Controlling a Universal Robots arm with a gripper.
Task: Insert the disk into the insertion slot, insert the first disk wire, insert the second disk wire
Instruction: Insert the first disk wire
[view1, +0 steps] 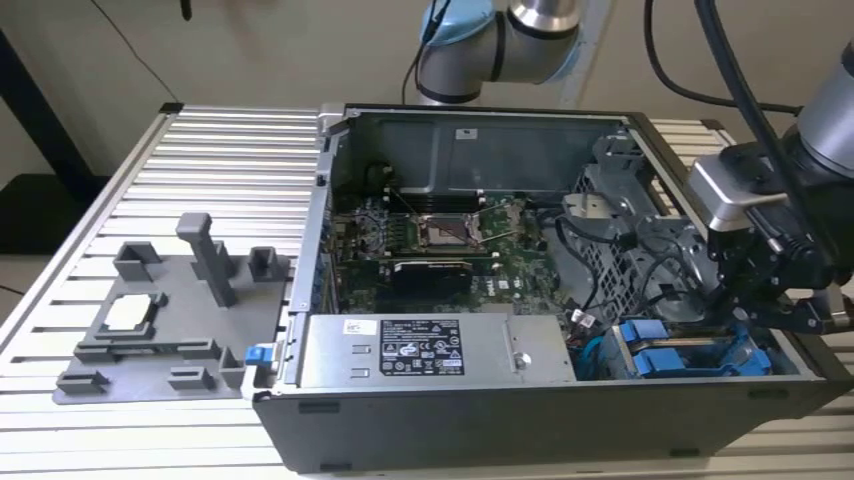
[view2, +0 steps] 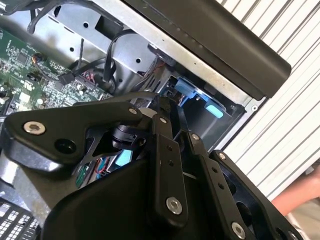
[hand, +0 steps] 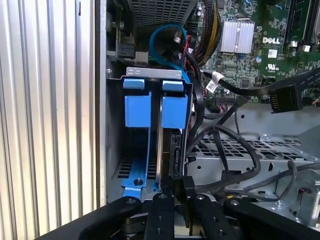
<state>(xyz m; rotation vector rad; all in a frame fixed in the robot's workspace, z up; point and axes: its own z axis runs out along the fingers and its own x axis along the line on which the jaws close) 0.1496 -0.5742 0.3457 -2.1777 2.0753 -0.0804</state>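
The disk (hand: 168, 150) stands edge-on in the insertion slot (hand: 152, 74), the grey sheet-metal bay at the case's corner. Its bright blue carrier tab (hand: 174, 107) sits beside a second blue tab (hand: 137, 107). In the exterior view the bay's blue parts (view1: 667, 360) lie at the case's lower right, with my gripper (view1: 787, 315) just over them. In both wrist views my gripper (hand: 179, 194) (view2: 161, 107) is shut on the black connector of a disk wire (hand: 183, 186), right at the disk's near edge. Its black cable (view2: 100, 100) trails back into the case.
A grey power-supply box (view1: 420, 350) lies along the case's front wall, and the motherboard (view1: 441, 240) sits behind it. A perforated cage (hand: 240, 150) and loose black cables with a free connector (hand: 285, 100) crowd the bay's side. A grey fixture plate (view1: 160, 320) is on the slatted table. A hand (view2: 302, 192) is outside the case.
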